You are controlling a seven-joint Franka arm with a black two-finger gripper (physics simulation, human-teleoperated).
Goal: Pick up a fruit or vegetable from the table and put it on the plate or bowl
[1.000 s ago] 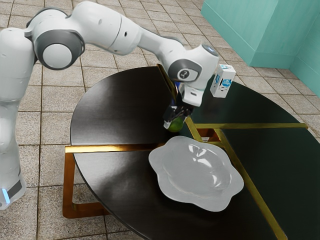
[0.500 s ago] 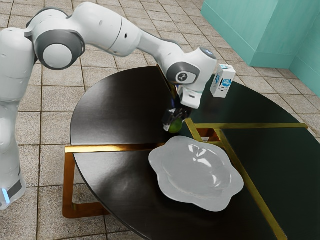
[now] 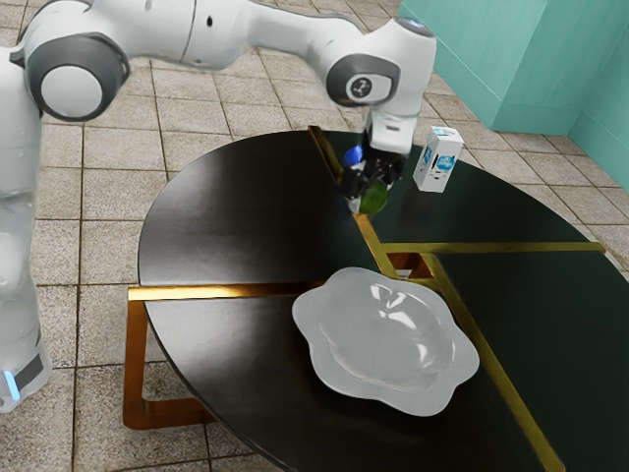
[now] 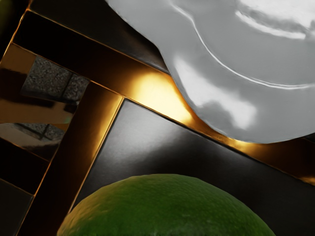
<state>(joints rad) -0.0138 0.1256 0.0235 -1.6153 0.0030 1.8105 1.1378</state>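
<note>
Holding a green lime (image 3: 374, 201) between its two black fingers, the hand (image 3: 367, 189) is clenched on the fruit and hangs above the dark round counter (image 3: 236, 226). The lime looks clear of the surface, over a gold strip (image 3: 378, 258) inlaid in the top. In the wrist view the lime (image 4: 167, 209) bulges just under the hand, with the counter (image 4: 162, 142) below it and the edge of the plate (image 4: 236, 73) ahead.

As for progress, I judge the picking-up part done: the fruit is gripped and off the counter. The placing part is not yet done. The white scalloped plate (image 3: 385, 339) sits nearer the camera in the exterior view, apart from the hand, and nothing lies on it. What is left, by my reading, is to carry the lime over the plate's middle, lower it and let go.

Counting what is here:
- one arm with one hand
- one lime, the only fruit or vegetable I can make out
- one plate and no separate bowl
- one blue and white milk carton (image 3: 437, 159), standing upright on the counter, near the hand on the exterior view's right
- one counter
</note>
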